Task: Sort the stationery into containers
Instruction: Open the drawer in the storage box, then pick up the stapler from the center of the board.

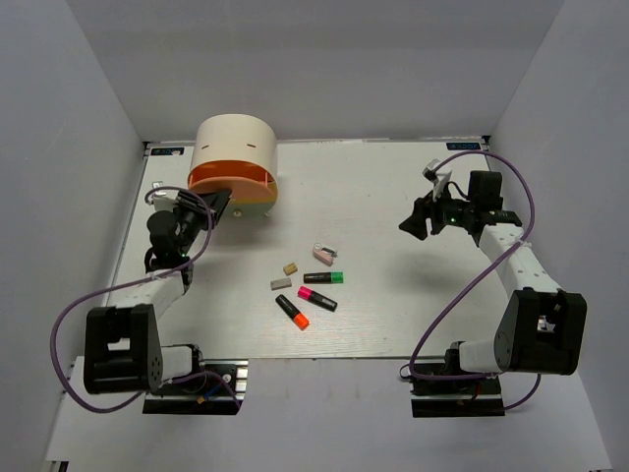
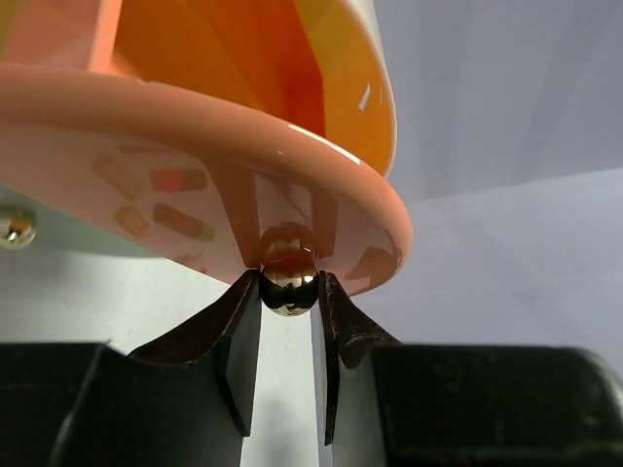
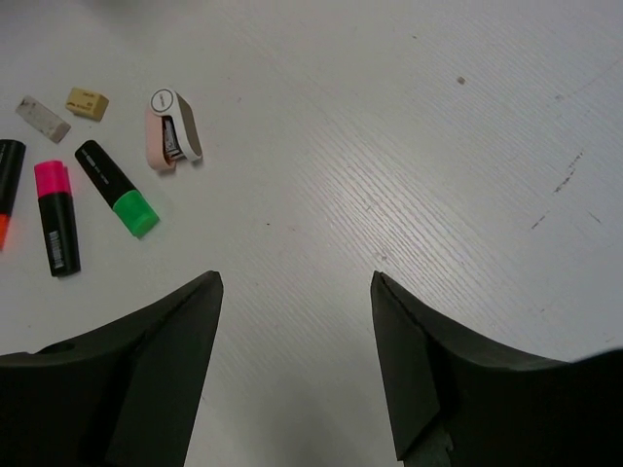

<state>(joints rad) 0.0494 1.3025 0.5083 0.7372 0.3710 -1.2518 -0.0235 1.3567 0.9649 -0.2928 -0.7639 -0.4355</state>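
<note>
The cream drum container [image 1: 234, 147] stands at the back left, its orange drawer [image 1: 224, 179] swung out at the front. My left gripper [image 1: 218, 204] is shut on the drawer's round metal knob [image 2: 290, 278] under the orange drawer rim [image 2: 321, 175]. On the table's middle lie the green-capped highlighter [image 1: 324, 278], pink-capped highlighter [image 1: 316, 298], orange-capped highlighter [image 1: 292, 311], two eraser blocks [image 1: 290, 267] [image 1: 281, 283] and the pink-white piece [image 1: 324, 254]. My right gripper [image 1: 414, 224] is open and empty, raised at the right, away from them. The right wrist view shows the green highlighter [image 3: 119, 188] and the pink-white piece [image 3: 171, 129].
A yellow drawer section [image 1: 254, 205] sits under the orange one. A second small knob [image 2: 17, 227] shows at the left of the left wrist view. Grey walls close the table at the back and both sides.
</note>
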